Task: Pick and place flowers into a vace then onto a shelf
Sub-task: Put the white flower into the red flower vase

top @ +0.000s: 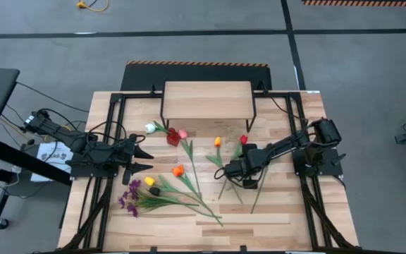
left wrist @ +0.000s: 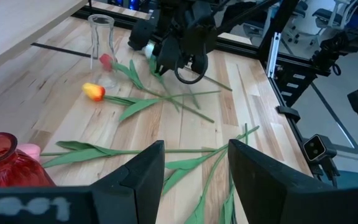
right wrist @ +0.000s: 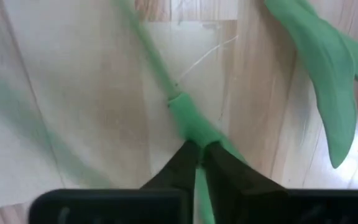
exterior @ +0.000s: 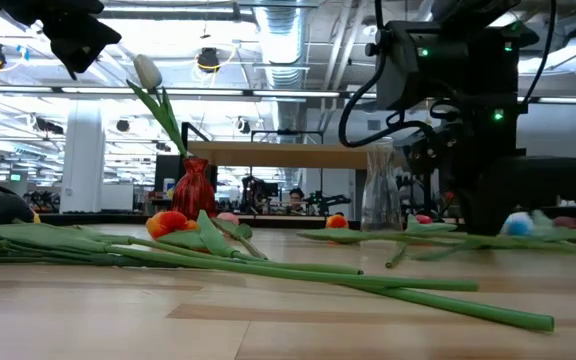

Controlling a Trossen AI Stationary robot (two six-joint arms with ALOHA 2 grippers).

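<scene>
The right gripper (right wrist: 199, 155) is pinched tight on a green flower stem (right wrist: 188, 121) on the table (top: 273, 219) — the left gripper (left wrist: 194, 165) waits, fingers apart.

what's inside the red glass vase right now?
The red glass vase holds one white tulip on a green stem, leaning left in the low view. The stem's lower end is hidden behind the red glass.

We note a grey floor (top: 189, 42) with dark seams, hazard-striped tape (top: 196, 64), and strip ceiling lights (exterior: 268, 20) over distant desks.
</scene>
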